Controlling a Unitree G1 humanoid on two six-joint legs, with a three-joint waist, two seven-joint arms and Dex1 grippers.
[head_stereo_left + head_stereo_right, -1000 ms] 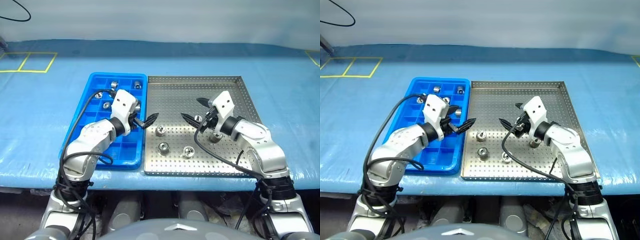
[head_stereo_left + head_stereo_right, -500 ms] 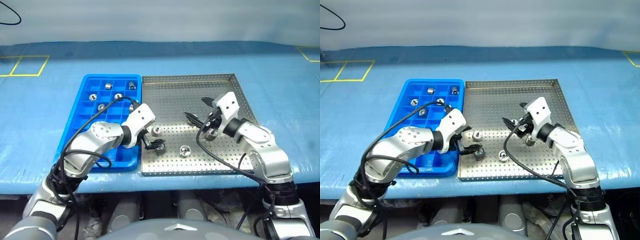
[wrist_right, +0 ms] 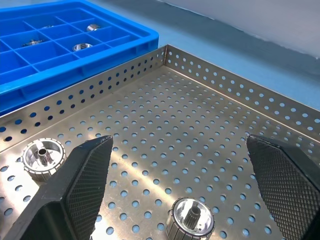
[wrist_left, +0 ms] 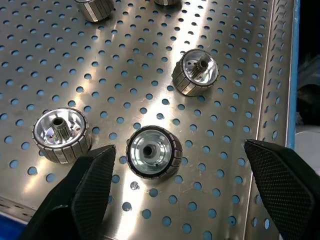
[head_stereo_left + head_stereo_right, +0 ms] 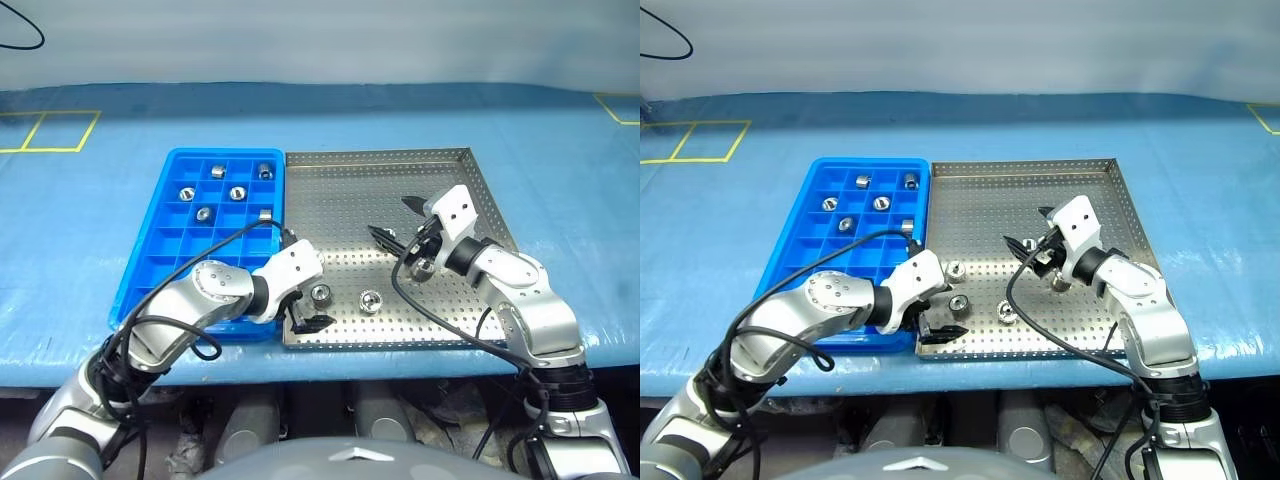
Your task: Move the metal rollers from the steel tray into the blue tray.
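Observation:
The steel tray (image 5: 350, 195) lies right of the blue tray (image 5: 165, 262), which holds several metal rollers (image 5: 237, 192) in its far compartments. Loose rollers rest on the steel tray's near half (image 5: 371, 300). My left gripper (image 5: 306, 321) hangs open over the steel tray's near left corner. In the left wrist view a roller (image 4: 152, 152) lies between its spread fingers (image 4: 92, 182), with two others (image 4: 58, 135) (image 4: 196, 71) close by. My right gripper (image 5: 390, 216) is open above the steel tray's middle, with nothing in it and a roller (image 3: 191, 220) below it.
Both trays sit on a pale blue table cover (image 5: 560, 150). Yellow tape marks (image 5: 50, 130) are at the far left and a black cable (image 5: 20, 40) loops at the far left corner. The table's front edge runs just in front of the trays' near rims.
My left gripper has swung from the blue tray's right rim back and down to the steel tray's near left corner, staying open. The right gripper has kept still.

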